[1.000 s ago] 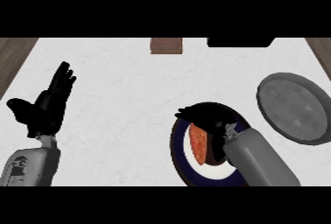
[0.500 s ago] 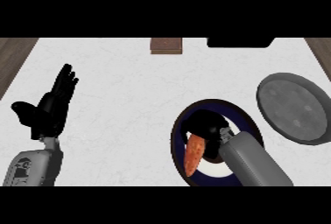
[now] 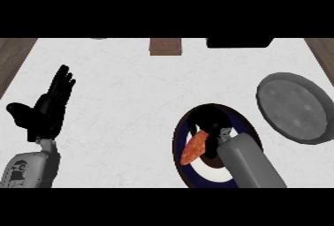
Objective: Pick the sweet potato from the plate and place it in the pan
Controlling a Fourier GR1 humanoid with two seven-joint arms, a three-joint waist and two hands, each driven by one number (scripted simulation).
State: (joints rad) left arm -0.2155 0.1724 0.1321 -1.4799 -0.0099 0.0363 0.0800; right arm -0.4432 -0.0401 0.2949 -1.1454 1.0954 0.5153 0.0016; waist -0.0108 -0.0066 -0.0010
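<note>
An orange sweet potato [image 3: 194, 147] lies over the left part of a dark plate [image 3: 183, 166] with a white ring round a brown centre, at the lower middle right of the counter. My right hand [image 3: 210, 124] is over the plate, its fingers curled round the upper end of the sweet potato, and its grey forearm hides the plate's right side. The grey round pan [image 3: 295, 107] sits to the right of the plate, apart from it. At the left, my left hand [image 3: 47, 108] rests open with fingers up.
A brown block [image 3: 165, 46] and a black object [image 3: 239, 42] sit at the counter's far edge. Wooden floor shows past the counter's left and right sides.
My right hand has closed on the sweet potato and stayed over the plate, and the sweet potato has turned to lie aslant. The left hand has stayed still.
</note>
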